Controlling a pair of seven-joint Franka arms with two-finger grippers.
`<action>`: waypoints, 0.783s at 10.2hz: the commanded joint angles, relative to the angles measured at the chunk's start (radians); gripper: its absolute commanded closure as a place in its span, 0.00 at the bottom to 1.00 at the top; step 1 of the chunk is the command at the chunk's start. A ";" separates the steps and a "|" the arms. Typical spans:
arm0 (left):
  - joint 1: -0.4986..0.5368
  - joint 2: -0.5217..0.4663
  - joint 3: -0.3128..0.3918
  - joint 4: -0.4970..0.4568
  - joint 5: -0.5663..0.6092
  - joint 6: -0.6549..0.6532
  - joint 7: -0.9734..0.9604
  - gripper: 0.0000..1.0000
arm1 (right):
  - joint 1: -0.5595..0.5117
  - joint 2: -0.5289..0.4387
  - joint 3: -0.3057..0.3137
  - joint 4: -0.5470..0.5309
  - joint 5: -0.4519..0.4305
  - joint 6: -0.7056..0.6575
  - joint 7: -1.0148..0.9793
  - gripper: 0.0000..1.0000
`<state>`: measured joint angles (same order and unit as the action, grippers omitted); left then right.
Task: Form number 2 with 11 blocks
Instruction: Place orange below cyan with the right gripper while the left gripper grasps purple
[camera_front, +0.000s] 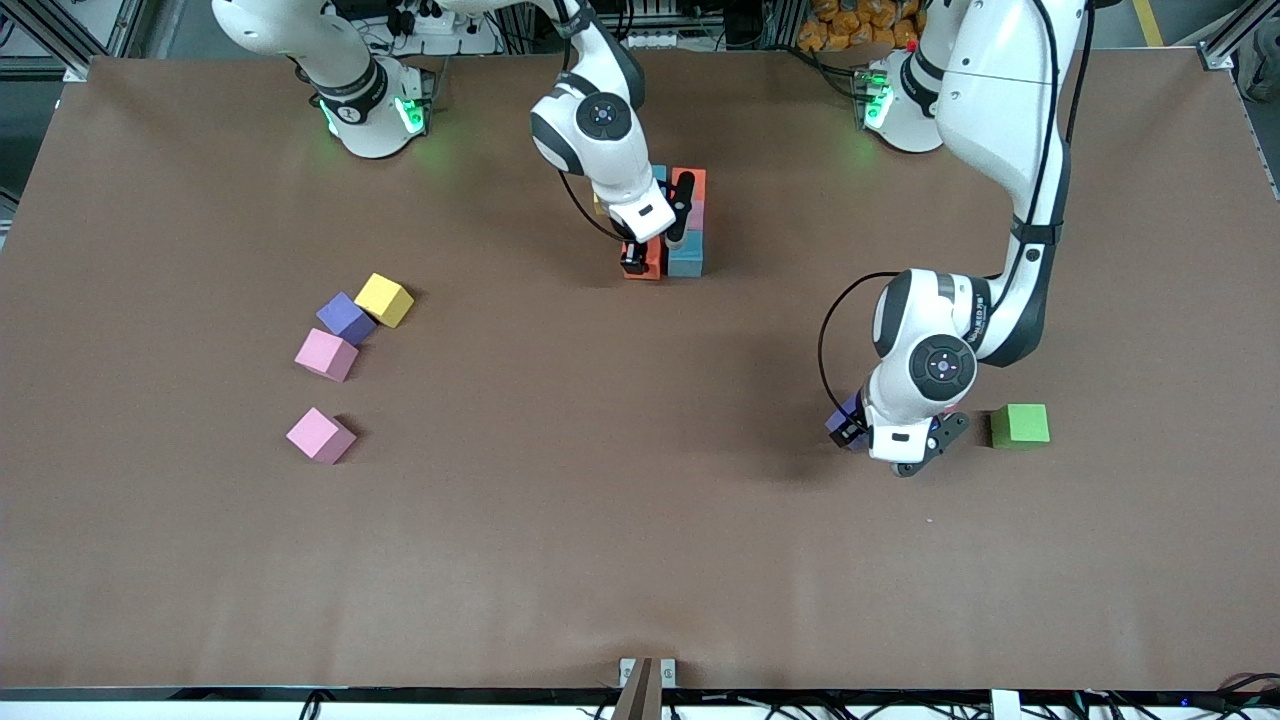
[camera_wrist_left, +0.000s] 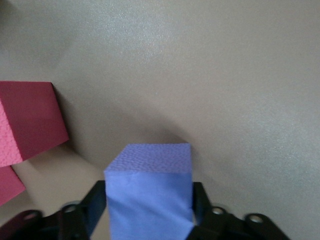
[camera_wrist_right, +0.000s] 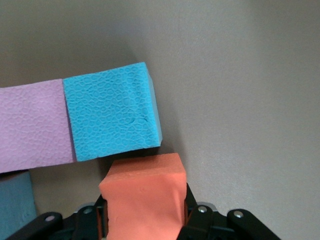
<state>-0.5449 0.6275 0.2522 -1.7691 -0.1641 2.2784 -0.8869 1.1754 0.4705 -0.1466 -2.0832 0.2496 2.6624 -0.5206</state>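
The right gripper (camera_front: 640, 262) has its jaws clamped on an orange block (camera_wrist_right: 144, 197) at the near edge of the part-built number 2 (camera_front: 688, 215), whose cubes the arm largely hides in the front view. The left gripper (camera_front: 893, 440) sits low on the surface (camera_front: 600, 520) beside the green cube (camera_front: 1019, 424), jaws astride a purple block (camera_wrist_left: 150, 192), grip uncertain. A yellow block (camera_front: 384, 299), another purple and two pink blocks lie toward the right arm's end.

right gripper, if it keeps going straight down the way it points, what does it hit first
Probably the table: the right gripper is shut on the orange block, which looks just clear of the light blue block, though depth is unclear.
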 joint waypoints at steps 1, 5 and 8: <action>-0.003 0.011 -0.001 0.023 -0.032 -0.002 0.012 0.58 | 0.020 0.023 -0.010 0.034 0.016 0.004 0.022 1.00; -0.010 -0.070 -0.031 0.043 -0.069 -0.008 -0.012 0.73 | 0.033 0.034 -0.010 0.040 0.014 0.008 0.036 1.00; -0.012 -0.133 -0.077 0.043 -0.066 -0.013 -0.165 0.73 | 0.049 0.040 -0.011 0.032 0.013 0.019 0.036 1.00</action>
<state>-0.5543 0.5304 0.1881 -1.7093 -0.2167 2.2761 -0.9984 1.2027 0.4939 -0.1478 -2.0587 0.2498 2.6678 -0.4993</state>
